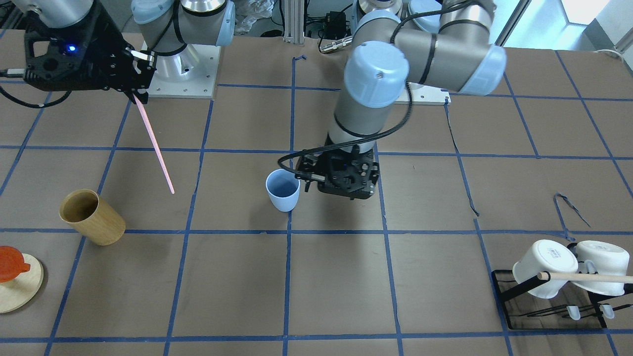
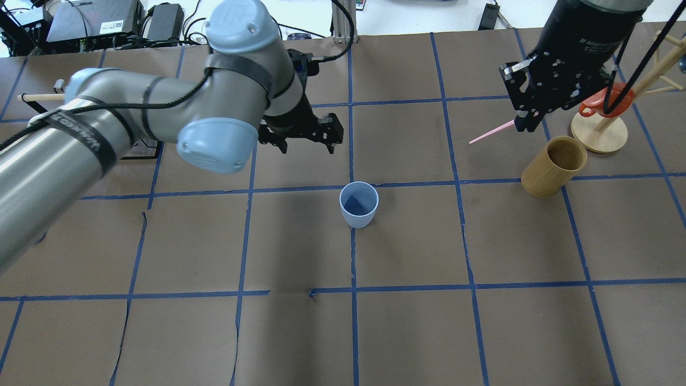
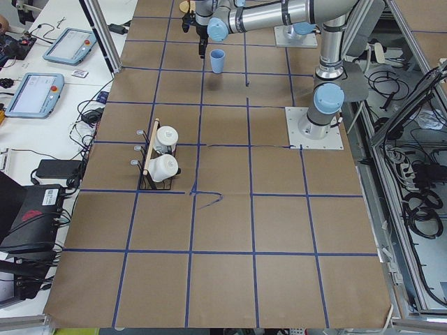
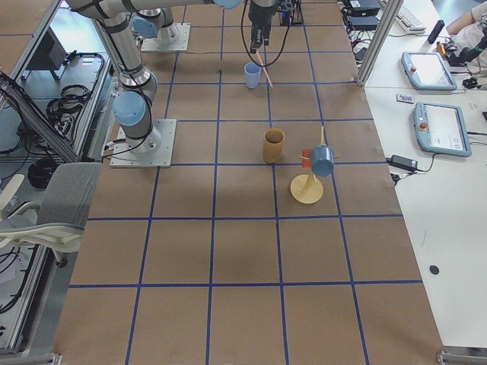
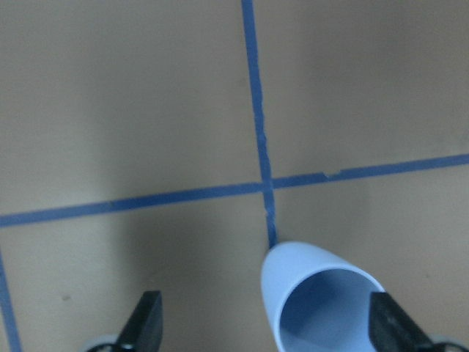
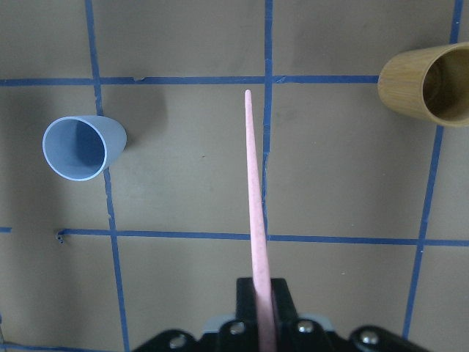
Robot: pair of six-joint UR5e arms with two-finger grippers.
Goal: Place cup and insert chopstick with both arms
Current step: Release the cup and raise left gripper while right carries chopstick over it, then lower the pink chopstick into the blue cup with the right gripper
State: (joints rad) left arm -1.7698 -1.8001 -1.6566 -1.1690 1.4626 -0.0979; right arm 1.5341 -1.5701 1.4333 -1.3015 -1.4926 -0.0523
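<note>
The left arm looms largest in the overhead view, reaching in across the tabletop toward its middle. The left gripper has its jaws spread wide and holds nothing. It hangs raised, just to the robot's left of the cup, without touching it; in its wrist view the cup's mouth shows low between the two fingertips, closer to one of them.

The cup stands upright and free, mouth up, on a blue tape line near the middle of the tabletop, so its placing looks done.

The right gripper is clamped on the upper end of the chopstick, high over the robot's right part of the tabletop. The stick slants down from the jaws, its free tip aimed toward the middle but well apart from the cup. In the right wrist view the cup lies off to one side of the stick's long axis, not in line with it.

Insertion likely turns on this offset: the right arm must carry the tip sideways toward the robot's left until it sits over the mouth. The wooden cup stands about as near the stick as the blue one.
</note>
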